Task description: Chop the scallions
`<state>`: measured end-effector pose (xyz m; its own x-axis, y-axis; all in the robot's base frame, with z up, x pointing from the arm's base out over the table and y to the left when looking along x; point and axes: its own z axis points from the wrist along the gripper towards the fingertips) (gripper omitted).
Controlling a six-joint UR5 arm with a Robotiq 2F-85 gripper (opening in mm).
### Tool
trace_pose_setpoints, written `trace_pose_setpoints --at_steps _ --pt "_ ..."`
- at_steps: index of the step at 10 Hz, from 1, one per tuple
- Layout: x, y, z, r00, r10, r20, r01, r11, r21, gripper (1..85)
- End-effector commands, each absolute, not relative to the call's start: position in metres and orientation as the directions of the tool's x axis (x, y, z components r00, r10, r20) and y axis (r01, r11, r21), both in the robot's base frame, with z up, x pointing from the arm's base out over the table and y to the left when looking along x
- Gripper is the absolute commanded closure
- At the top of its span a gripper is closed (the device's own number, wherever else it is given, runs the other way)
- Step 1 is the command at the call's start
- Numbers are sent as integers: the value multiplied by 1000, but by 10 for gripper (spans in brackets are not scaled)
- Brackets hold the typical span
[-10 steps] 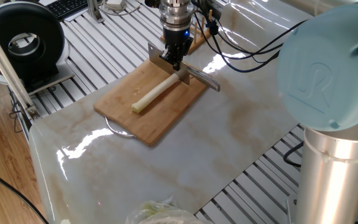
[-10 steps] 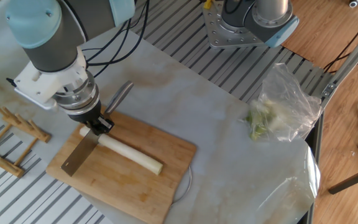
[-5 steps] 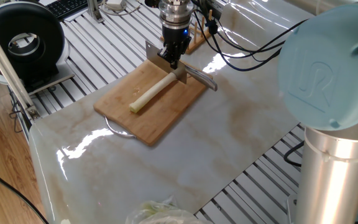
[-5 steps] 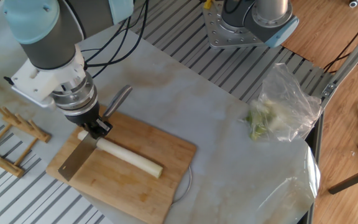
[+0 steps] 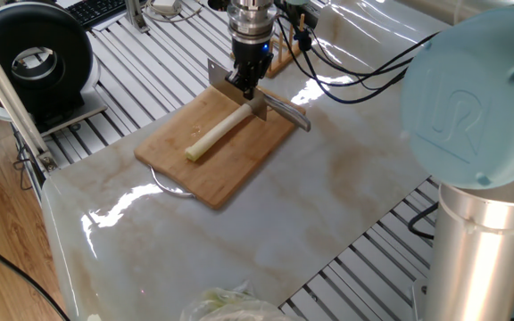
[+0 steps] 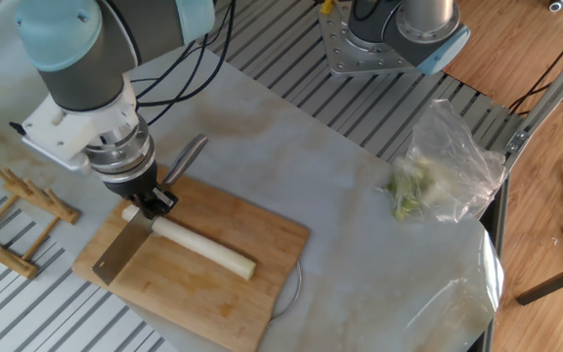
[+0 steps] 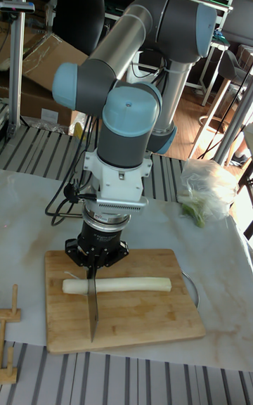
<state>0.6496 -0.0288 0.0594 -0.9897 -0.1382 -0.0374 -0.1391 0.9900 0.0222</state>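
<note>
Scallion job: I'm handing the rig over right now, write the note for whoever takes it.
Gripper: shut on the knife, blade across the scallion near its end.
Scallion: one stalk lying on the cutting board. The tall fixed view shows the blade on it, a short stub to one side; whether it is cut through cannot be told.
Done: no separate chunks visible.
Left: chop along the rest of the stalk.

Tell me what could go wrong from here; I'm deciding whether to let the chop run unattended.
The scallion lies loose on the cutting board with nothing pinning it, so it may roll or skid under the knife. The blade sits close to one tip, so that short end could shoot off the board. The claw grips only the knife's spine, so the blade may twist.
</note>
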Motion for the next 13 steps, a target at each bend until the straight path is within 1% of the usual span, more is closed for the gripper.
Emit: trace_pose_setpoints --at_steps 1,6,7,8,10,11,13 --pt "641 -30 71 -990 -139 -23 -140 989 41 843" --pt "642 -31 51 -990 -135 -36 -136 990 27 843" --pt "637 -32 51 -989 -144 -16 -145 989 25 843" --pt "623 -33 58 -985 -167 41 -165 985 43 843" --pt "609 -38 80 -976 -180 119 -175 983 52 843" --pt "611 -38 83 -977 -171 129 -166 985 48 843" --pt "617 -35 70 -982 -144 120 -142 990 23 843"
